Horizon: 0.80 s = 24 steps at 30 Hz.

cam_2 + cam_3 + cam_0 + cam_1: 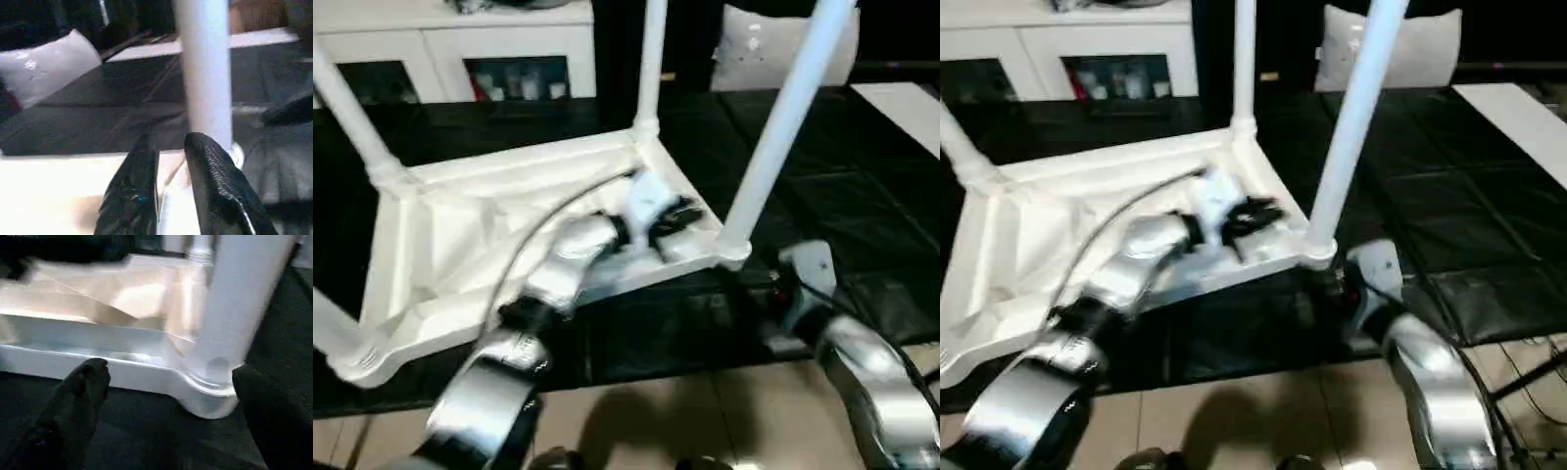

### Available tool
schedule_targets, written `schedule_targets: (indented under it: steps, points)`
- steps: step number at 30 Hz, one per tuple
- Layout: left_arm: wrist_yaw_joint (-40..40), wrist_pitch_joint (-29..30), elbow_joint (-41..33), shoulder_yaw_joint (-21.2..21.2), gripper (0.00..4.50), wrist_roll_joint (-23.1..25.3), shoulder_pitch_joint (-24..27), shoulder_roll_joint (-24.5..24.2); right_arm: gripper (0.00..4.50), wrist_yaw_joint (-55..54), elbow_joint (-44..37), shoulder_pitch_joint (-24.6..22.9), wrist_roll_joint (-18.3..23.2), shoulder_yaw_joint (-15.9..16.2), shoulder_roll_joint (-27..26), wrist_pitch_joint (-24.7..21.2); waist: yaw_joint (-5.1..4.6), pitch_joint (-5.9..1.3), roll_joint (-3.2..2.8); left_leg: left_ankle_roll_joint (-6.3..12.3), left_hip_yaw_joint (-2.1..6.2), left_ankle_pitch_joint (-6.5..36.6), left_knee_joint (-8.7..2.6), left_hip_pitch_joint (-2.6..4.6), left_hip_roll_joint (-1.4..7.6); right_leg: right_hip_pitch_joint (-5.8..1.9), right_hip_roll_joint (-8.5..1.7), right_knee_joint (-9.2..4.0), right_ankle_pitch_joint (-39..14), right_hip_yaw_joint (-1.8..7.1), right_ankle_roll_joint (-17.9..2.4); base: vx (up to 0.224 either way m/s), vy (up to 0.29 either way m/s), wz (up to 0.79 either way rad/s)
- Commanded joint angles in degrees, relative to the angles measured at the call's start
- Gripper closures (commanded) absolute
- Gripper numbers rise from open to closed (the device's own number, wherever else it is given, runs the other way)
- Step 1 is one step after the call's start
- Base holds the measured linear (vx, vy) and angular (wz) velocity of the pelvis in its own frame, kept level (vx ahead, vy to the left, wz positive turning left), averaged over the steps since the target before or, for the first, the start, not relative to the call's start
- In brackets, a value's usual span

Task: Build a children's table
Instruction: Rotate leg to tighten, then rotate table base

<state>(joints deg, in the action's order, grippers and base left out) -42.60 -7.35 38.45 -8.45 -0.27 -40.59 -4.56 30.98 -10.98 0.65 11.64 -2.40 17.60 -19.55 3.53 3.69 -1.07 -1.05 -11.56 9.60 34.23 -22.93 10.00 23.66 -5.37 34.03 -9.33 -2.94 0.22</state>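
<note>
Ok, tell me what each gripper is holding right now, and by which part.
Nothing is held. The right gripper stands wide open in front of the table's near corner socket, its fingers apart from it. The left gripper hovers over the underside beside a leg, clasping nothing.

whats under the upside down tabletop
The tabletop lies ribbed side up on a black mat, which shows all round it. Beyond the near edge is tiled floor. What lies directly beneath the top is covered.
</note>
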Motion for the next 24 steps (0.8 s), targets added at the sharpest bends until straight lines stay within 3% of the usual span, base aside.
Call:
schedule_targets:
  steps: [1,2,3,4,5,6,7,9,10,11,12,13,14,15,18,19,24]
  points:
    - [0.37,2.32,-4.07,1.01,3.05,-0.72,1.06,-0.33,0.0,1.59,-2.29,0.12,1.06,1.3,0.58,-0.92,0.34,-4.11,0.36,3.02,1.72,16.41,-4.34,1.77,3.09,-2.09,-3.18,-4.82,-21.68,1.85,-9.02,0.0,0.0,0.0]
    - [-0.31,4.72,-7.39,1.73,2.98,-1.88,2.79,-1.09,0.0,2.25,-2.71,0.58,1.08,2.36,0.6,-0.76,0.23,-4.02,0.06,2.61,1.74,17.18,-4.47,1.72,3.11,-2.01,-3.09,-5.11,-21.89,1.88,-8.96,0.0,0.0,0.0]
    - [-1.28,6.57,-10.37,1.94,2.87,-2.73,4.41,-1.99,0.0,2.65,-2.9,1.02,1.06,3.08,0.56,-0.62,0.0,-3.96,0.65,1.75,1.81,18.12,-4.69,1.58,3.25,-2.22,-3.11,-4.91,-21.48,1.84,-9.42,0.0,0.0,0.0]
    - [-3.96,10.73,-17.59,1.89,2.75,-3.74,8.64,-4.99,0.0,4.15,-2.11,2.96,0.25,5.51,0.68,-0.15,0.05,-4.04,0.28,1.2,2.02,18.74,-4.75,1.65,3.29,-2.21,-3.25,-4.68,-21.61,1.87,-9.52,0.0,0.0,0.0]
    - [-3.98,10.75,-17.63,1.89,2.66,-3.74,8.67,-5.01,0.0,4.16,-2.11,2.98,0.24,5.52,0.68,-0.15,-0.29,-4.12,0.38,1.1,2.19,18.29,-4.91,1.29,3.35,-2.49,-3.26,-4.44,-20.57,1.86,-9.68,0.0,0.0,0.0]
    - [-5.2,11.9,-20.51,2.01,2.66,-4.4,10.36,-6.28,0.0,4.32,-1.08,4.07,-0.58,6.45,0.54,-0.03,-0.55,-4.02,0.21,0.77,2.13,18.88,-4.97,1.36,3.26,-2.2,-3.03,-4.45,-20.98,1.8,-9.38,0.0,0.0,0.0]
    - [-6.32,13.09,-23.49,2.21,2.52,-5.66,11.94,-7.43,0.0,3.94,-0.01,5.21,-1.5,7.07,0.21,-0.15,-0.68,-3.93,0.38,0.42,1.7,20.49,-4.66,2.1,3.1,-1.4,-2.77,-4.94,-21.9,2.05,-9.19,0.0,0.0,0.0]
    - [-6.32,13.09,-23.49,2.21,2.32,-5.66,11.94,-7.43,0.0,3.94,-0.01,5.21,-1.5,7.07,0.21,-0.15,-0.75,-3.85,0.23,-0.06,1.82,20.65,-4.81,1.85,3.06,-1.65,-2.89,-4.92,-22.34,2.13,-9.31,0.0,0.0,0.0]
    - [-7.42,14.55,-26.51,2.48,2.25,-7.11,13.43,-8.68,0.0,3.47,1.25,6.52,-2.07,7.48,-0.41,-0.36,-0.18,-3.95,0.36,-0.88,1.88,21.31,-4.7,2.41,3.24,-1.31,-3.01,-4.7,-22.61,2.17,-9.15,0.0,0.0,0.0]
    - [-8.04,15.4,-27.69,2.35,2.17,-7.6,14.0,-9.41,0.0,3.31,1.69,7.01,-2.25,7.7,-0.59,-0.53,-0.33,-3.82,0.31,-0.78,1.88,21.0,-4.94,1.97,3.13,-1.53,-2.91,-4.82,-22.5,2.22,-8.98,0.0,0.0,0.0]
    - [-13.07,21.87,-35.82,0.99,2.07,-10.24,18.23,-15.53,0.0,2.42,5.53,10.99,-3.45,9.52,-2.1,-2.03,-0.15,-4.05,0.94,-1.2,2.0,20.54,-5.0,2.08,3.32,-1.55,-2.99,-4.31,-21.58,2.13,-9.11,0.0,0.0,0.0]
    - [-14.15,23.29,-37.26,0.65,1.97,-10.6,19.05,-16.89,0.0,2.29,6.54,11.96,-3.81,9.95,-2.44,-2.12,-0.49,-4.14,0.77,-1.22,2.41,19.04,-5.21,1.38,3.21,-2.05,-3.08,-3.48,-20.0,2.07,-9.59,0.0,0.0,0.0]
    - [-15.99,25.71,-39.69,0.06,1.87,-11.23,20.45,-19.21,0.0,2.07,8.26,13.62,-4.41,10.69,-3.02,-2.28,-0.85,-3.97,0.57,-1.32,2.21,18.56,-5.41,1.27,3.03,-1.94,-2.68,-3.46,-20.31,1.94,-9.08,0.0,0.0,0.0]
    - [-17.61,29.04,-42.88,-0.43,1.87,-11.88,22.03,-21.62,0.0,1.83,10.04,15.33,-4.95,11.56,-3.44,-2.37,-1.04,-3.96,0.54,-1.54,1.99,19.36,-5.27,1.81,3.06,-1.41,-2.59,-3.63,-20.55,2.12,-9.33,0.0,0.0,0.0]
    - [-19.3,33.61,-46.38,-1.83,1.87,-10.33,24.02,-25.5,0.0,0.85,15.58,19.59,-6.32,12.64,-4.47,-2.04,-1.38,-3.8,0.51,-2.31,1.6,19.77,-4.94,2.28,2.9,-1.11,-2.5,-3.79,-20.17,2.53,-10.05,0.0,0.0,0.0]
    - [-19.7,33.94,-46.61,-2.55,1.87,-9.11,24.44,-26.53,0.0,-0.05,17.54,20.89,-7.02,12.68,-4.78,-1.82,-0.98,-3.77,0.45,-2.66,1.44,20.12,-4.89,2.64,2.92,-0.88,-2.38,-3.97,-20.22,2.62,-9.6,0.0,0.0,0.0]
    - [-20.46,36.49,-47.52,-6.59,1.87,-5.02,25.81,-31.1,0.0,-4.98,23.13,24.27,-8.41,10.98,-6.61,-0.28,-0.74,-4.05,0.34,-3.91,1.66,18.58,-5.12,2.27,2.69,-1.44,-2.31,-3.31,-17.24,2.67,-8.95,0.0,0.0,0.0]
